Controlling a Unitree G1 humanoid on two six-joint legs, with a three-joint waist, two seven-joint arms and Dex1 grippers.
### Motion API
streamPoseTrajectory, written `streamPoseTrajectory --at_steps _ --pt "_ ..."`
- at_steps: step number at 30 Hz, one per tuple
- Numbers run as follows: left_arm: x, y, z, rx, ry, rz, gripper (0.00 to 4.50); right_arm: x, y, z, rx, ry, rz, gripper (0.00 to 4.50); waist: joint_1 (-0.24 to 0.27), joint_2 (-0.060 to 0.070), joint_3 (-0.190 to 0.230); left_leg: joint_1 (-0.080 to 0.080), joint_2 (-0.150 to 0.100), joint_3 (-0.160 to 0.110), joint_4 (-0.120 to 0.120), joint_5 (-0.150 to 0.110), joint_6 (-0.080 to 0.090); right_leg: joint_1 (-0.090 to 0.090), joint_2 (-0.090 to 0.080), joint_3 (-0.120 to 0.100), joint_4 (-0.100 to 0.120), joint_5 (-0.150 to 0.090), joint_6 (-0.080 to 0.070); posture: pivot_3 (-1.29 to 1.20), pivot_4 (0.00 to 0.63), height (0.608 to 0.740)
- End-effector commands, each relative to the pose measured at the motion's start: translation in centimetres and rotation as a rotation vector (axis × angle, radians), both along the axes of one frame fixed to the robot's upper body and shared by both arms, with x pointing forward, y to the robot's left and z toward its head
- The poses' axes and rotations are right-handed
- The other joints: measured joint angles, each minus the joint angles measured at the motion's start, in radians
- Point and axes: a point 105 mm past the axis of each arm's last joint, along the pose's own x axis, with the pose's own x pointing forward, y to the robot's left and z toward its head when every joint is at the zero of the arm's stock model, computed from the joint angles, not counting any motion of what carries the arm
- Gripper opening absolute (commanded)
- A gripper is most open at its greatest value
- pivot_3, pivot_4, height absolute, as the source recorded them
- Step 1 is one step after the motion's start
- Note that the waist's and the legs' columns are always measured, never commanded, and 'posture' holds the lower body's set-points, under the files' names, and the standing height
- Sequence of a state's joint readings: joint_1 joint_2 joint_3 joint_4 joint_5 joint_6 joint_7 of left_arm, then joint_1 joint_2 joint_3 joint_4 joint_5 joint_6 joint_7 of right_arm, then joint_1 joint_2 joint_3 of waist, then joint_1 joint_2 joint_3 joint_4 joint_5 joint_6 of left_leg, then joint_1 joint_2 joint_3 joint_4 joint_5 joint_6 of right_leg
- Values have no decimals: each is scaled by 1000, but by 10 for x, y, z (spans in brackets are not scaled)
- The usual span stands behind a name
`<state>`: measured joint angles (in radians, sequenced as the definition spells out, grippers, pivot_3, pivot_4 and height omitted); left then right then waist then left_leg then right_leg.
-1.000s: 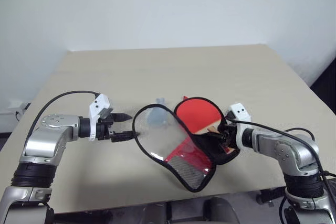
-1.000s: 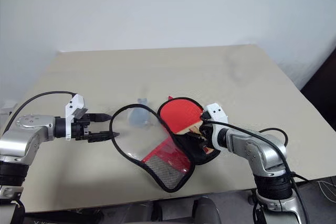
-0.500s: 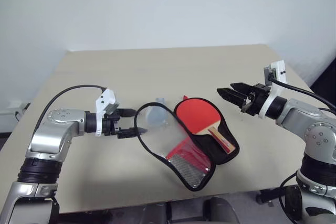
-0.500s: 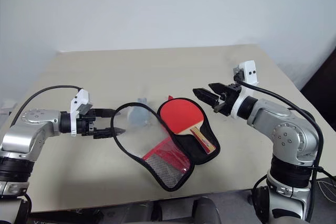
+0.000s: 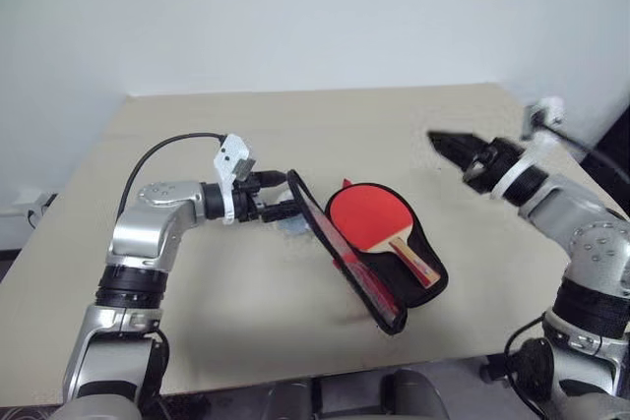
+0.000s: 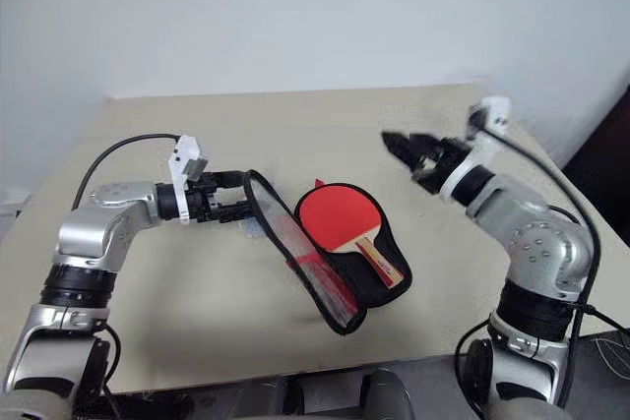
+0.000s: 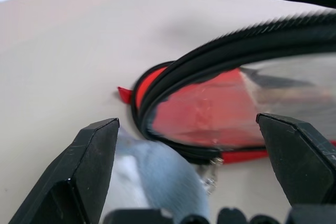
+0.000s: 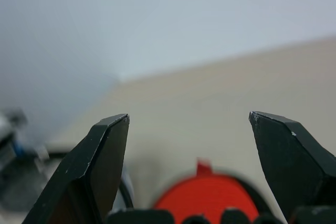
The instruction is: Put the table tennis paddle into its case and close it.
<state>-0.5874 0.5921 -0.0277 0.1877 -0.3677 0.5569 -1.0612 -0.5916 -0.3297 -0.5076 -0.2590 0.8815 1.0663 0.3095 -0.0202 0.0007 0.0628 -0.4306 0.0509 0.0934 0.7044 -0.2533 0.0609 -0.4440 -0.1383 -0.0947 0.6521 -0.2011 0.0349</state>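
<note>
A pale beige table [image 5: 295, 341] stands against a plain white wall [image 5: 295, 7]. Near its middle lies a paddle-shaped soft black case [image 5: 425, 294] with black zip edging, open like a book. Inside its lower black half rests the table tennis paddle [image 5: 366, 219], a flat bat with a round red rubber face turned up and a short pale wooden handle with red-orange stripes pointing toward the table's near right side.

The case's upper flap [image 5: 335, 248], clear plastic with a red mesh panel, stands up on edge along the paddle's left side, tilted over it but not shut. The left gripper [image 5: 279, 195] reaches in level from the left, its two black fingers spread wide, with their tips at the raised flap's upper rim. Whether they touch it cannot be told. In the left wrist view, a pale blue-grey object [image 7: 168, 179] lies just beneath the open fingers, beside the flap's zip edge.

The right gripper [image 5: 440, 141] hovers above the table well to the right of the case, pointing left toward it, its black fingers apart and holding nothing.
</note>
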Motion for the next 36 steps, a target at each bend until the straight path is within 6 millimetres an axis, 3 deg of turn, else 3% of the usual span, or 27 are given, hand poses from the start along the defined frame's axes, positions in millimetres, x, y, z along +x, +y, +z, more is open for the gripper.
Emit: streamPoseTrajectory --at_steps 1,11,15,19,25,30,36 --pt "9 -17 13 -12 -75 -15 4500 -4 -6 26 82 -91 -13 3952 1 0 0 0 0 0 0 0 0 0 0 0 1 0 0 0 0 688" --pt "54 -62 -5 7 -99 146 4500 -1 -3 22 87 -78 -35 3952 1 0 0 0 -1 -1 1 0 0 1 0 1 2 0 0 0 0 688" --pt "66 -70 2 -9 -130 184 4500 -1 3 15 54 -61 -17 3952 -1 0 0 0 -1 -2 1 0 1 0 0 1 3 0 0 0 0 688" --pt "60 -73 17 -58 -160 135 4500 2 13 -10 -79 10 -7 3952 -1 0 0 0 -1 -2 1 0 1 0 0 1 3 0 0 0 0 688" --pt "35 -52 30 -43 -208 15 4500 10 21 -56 -310 132 -1 3952 -5 0 0 -1 -1 -2 1 0 0 -1 0 1 3 0 0 0 0 688" --pt "9 -18 32 18 -183 -33 4500 16 32 -90 -465 224 53 3952 -5 0 0 0 0 -1 1 0 0 -1 0 1 3 0 0 0 0 688" --pt "-5 9 31 76 -168 6 4500 24 53 -99 -505 228 142 3952 1 0 0 -1 0 -1 2 0 0 -1 -1 1 3 0 -1 0 0 688"
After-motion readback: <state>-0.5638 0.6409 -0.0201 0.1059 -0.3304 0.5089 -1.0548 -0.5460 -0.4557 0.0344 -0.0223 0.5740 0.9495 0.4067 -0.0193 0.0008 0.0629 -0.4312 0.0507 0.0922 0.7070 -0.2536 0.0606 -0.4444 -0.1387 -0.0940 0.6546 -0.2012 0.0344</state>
